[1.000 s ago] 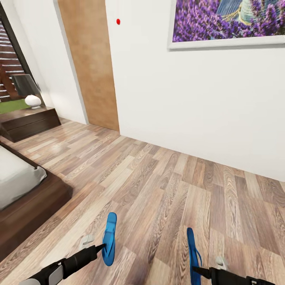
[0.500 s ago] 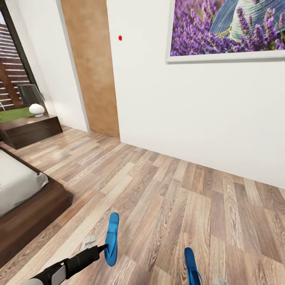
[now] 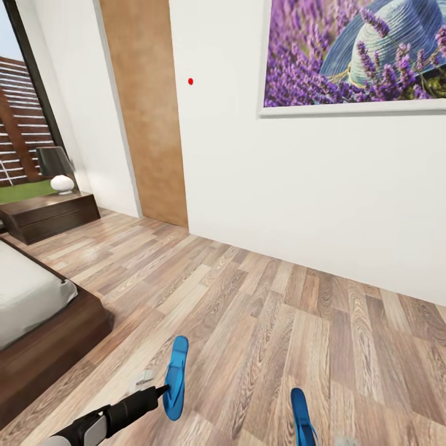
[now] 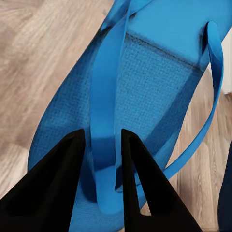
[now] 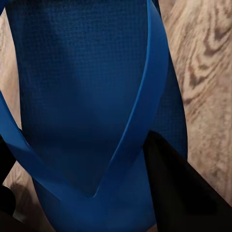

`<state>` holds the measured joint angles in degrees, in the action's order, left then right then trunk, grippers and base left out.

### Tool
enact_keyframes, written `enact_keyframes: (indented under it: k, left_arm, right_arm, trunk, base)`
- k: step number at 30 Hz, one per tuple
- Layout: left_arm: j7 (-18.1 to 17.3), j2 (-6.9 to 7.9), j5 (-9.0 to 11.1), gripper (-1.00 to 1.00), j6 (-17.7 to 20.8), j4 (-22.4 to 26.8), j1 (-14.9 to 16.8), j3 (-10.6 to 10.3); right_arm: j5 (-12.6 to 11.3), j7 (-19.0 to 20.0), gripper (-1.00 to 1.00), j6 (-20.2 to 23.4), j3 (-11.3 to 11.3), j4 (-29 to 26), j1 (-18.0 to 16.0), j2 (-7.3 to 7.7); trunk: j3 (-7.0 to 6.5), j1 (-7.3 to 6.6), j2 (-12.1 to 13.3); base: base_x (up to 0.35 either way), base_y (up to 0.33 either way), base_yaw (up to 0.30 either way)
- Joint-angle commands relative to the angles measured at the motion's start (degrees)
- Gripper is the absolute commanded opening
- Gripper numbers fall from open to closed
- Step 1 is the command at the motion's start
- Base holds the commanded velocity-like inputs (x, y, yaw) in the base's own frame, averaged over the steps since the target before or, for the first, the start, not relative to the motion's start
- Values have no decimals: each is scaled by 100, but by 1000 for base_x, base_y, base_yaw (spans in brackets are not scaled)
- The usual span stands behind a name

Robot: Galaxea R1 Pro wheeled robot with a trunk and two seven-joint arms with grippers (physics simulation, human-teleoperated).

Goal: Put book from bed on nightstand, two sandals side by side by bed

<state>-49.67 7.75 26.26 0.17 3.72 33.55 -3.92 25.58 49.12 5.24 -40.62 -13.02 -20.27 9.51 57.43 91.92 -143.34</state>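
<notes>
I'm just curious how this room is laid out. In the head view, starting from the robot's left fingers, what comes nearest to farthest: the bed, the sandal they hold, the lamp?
1. The sandal, pinched in the left fingers.
2. The bed, on the left.
3. The lamp, on a dark cabinet far left by the window.

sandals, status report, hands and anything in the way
Left hand shut on left sandal strap. Right hand shut on right sandal. Bed at left, floor between.
</notes>
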Motion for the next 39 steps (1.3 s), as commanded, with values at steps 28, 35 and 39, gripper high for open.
enact_keyframes:
  k: [28,35,39]
  left_arm:
    - [1754,-419,-968,-100,-904,-265,-425,-39]
    - [1766,-423,-981,-100,-951,-266,-444,-39]
    - [1770,-424,-976,-100,-956,-266,-445,-34]
  right_arm:
    - [10,81,-100,57,-27,9,6,524]
    - [1,51,-100,60,-33,3,6,506]
    - [0,46,-100,61,-32,5,6,481]
  trunk:
    - [-536,-442,772]
    - [-608,-529,933]
    - [-608,-529,933]
  base:
    - [0,0,0]
    - [0,0,0]
    - [0,0,0]
